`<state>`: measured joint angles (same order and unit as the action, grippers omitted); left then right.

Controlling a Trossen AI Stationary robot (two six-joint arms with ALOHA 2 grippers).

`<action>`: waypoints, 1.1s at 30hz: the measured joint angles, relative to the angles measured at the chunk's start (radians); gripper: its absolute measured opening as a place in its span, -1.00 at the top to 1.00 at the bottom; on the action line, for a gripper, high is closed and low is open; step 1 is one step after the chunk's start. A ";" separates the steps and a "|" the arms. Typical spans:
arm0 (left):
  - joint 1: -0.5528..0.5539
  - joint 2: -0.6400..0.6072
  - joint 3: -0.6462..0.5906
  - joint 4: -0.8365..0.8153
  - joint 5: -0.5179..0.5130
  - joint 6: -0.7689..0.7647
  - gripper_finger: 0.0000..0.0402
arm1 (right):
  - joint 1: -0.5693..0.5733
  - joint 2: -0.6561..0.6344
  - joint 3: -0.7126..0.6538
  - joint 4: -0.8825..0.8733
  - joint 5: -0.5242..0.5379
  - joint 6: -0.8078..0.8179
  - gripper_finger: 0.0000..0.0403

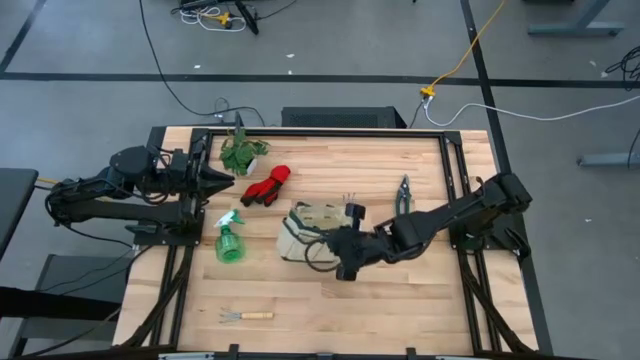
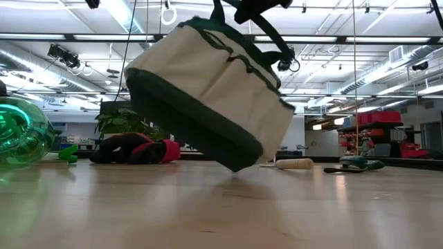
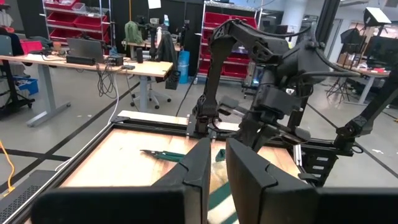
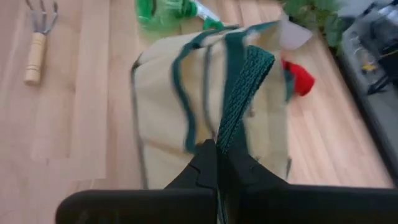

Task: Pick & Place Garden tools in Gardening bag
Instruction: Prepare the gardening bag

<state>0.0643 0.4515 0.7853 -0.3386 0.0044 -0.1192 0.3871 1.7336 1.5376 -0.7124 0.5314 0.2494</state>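
Note:
The beige gardening bag (image 1: 305, 232) with dark green trim is at the table's middle, tipped up on one bottom corner in the low view (image 2: 208, 90). My right gripper (image 1: 346, 258) is shut on its green handle strap. My left gripper (image 1: 228, 184) hovers empty with its fingers nearly together, by the red gloves (image 1: 266, 186) at the back left. The green spray bottle (image 1: 230, 240) lies left of the bag. One hand fork (image 1: 246, 316) lies near the front edge, and another (image 1: 351, 208) lies behind the bag. The pruning shears (image 1: 404, 192) lie at the back right. My right gripper pinches the bag's dark green webbing handle strap (image 4: 231, 134) between its two fingers, which lie along the strap. It comes from the table's right side, slanting down. The bag hangs tilted below the strap, and only its lower corner (image 2: 239, 166) seems to be on the table.
A leafy green plant bunch (image 1: 240, 152) lies at the back left, behind the gloves. Black frame rails (image 1: 455, 200) run along the table's left, right and far sides. Bare wood (image 1: 400, 310) lies at the front right.

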 joint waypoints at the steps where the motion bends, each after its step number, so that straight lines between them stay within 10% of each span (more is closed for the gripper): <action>1: 0.000 0.000 0.000 -0.001 0.000 0.000 0.71 | 0.005 0.000 0.000 -0.001 0.034 -0.001 1.00; 18: 0.000 0.000 0.000 -0.003 0.000 0.000 0.71 | -0.068 0.000 0.025 0.024 0.360 -0.139 1.00; 33: 0.000 0.000 0.000 -0.006 0.000 0.000 0.71 | -0.123 0.132 0.025 0.039 0.389 -0.163 1.00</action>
<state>0.0641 0.4515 0.7853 -0.3446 0.0044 -0.1196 0.2646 1.8657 1.5627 -0.6732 0.9202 0.0868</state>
